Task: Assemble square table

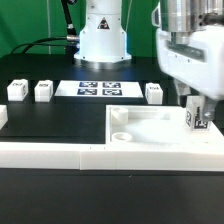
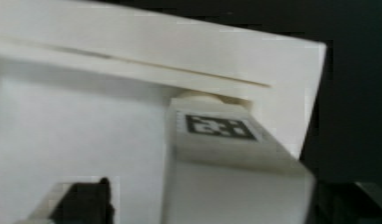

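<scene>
Slab (image 1: 150, 128) is laid on bench (image 1: 50, 122), toward exterior view's right. One leg (image 1: 198, 121) is stood upright at its right corner, long axis vertical, directly below pincer (image 1: 199, 106). Pincer is spread apart either side, leg not clamped.

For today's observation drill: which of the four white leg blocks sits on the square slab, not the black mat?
The leg block under the gripper, on the slab; the other three line the mat behind it.
</scene>
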### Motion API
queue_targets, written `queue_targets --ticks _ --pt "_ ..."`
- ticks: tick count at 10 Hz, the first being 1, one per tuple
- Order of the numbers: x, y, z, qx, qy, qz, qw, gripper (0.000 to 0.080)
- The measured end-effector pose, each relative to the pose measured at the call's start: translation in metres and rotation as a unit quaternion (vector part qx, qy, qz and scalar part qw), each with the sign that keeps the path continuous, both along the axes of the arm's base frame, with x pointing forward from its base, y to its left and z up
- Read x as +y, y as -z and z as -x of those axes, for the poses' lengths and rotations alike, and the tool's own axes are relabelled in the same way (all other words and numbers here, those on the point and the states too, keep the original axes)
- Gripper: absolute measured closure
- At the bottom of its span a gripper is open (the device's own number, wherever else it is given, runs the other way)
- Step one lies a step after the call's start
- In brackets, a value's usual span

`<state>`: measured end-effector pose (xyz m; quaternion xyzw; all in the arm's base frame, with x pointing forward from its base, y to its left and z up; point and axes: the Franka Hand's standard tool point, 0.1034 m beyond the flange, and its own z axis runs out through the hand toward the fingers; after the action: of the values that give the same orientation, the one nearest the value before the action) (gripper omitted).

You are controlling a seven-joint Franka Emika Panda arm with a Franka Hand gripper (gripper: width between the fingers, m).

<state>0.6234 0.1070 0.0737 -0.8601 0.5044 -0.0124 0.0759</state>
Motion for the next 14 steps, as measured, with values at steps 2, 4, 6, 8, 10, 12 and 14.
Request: queue_targets --ticks 2,4,6,8,10,12,14 --pt "-0.002 0.001 0.0 -0.009 -0.075 0.008 0.997 0.0154" --pt "-0.003 0.001 0.0 -0.016 -0.141 0.015 0.99 0.0151" --pt "-0.002 0.0 -0.002 -0.029 -0.28 0.04 0.959 0.0151" --pt "0.004 -0.005 -0.008 -0.043 -0.416 0.065 0.906 0.0151" --pt "0.002 -0.003 -0.01 -0.046 -0.526 0.076 0.846 0.0151" --pt "0.002 0.001 -0.006 -0.049 -0.565 0.082 0.819 0.0151" --pt "0.0 0.001 -0.007 -0.048 -0.554 0.081 0.827 0.0282"
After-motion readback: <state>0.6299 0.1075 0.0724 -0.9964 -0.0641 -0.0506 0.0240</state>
